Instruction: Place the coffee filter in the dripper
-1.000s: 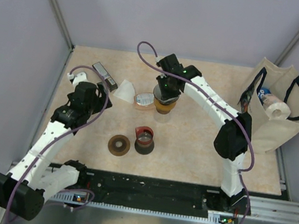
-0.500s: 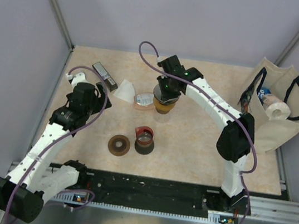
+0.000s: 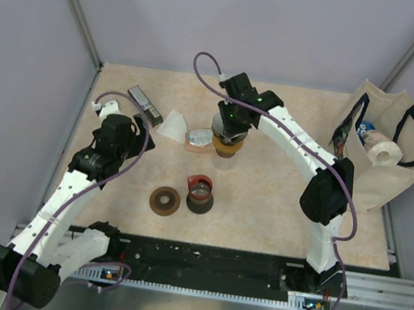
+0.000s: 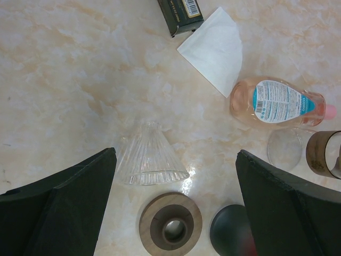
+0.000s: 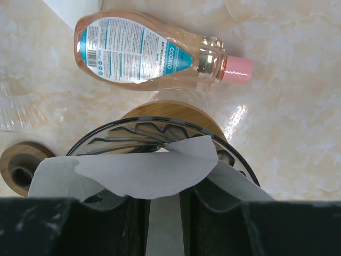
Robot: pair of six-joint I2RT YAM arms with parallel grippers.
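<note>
Table [image 3: 261,210], marbled top. Tote bag [image 3: 381,162] at R edge, contents mostly hidden. Left gripper [image 4: 176,152]: jaws wide, holding nothing, over a clear ribbed cone [image 4: 149,160] lying on its side. Right gripper [image 5: 164,209] over dripper [image 5: 138,130]: jaws narrow, paper in the gap, can't tell if pinched. Coffee filter [image 5: 144,170] sits in dripper, lower part hidden by fingers. Soap bottle [image 5: 144,50] just beyond. Box [image 4: 181,13] cropped at top.

My right gripper's [image 5: 164,218] black fingers [image 5: 69,226] hide the lower edge of the white paper coffee filter [image 5: 144,170] and ribbed glass dripper [image 5: 133,129].
</note>
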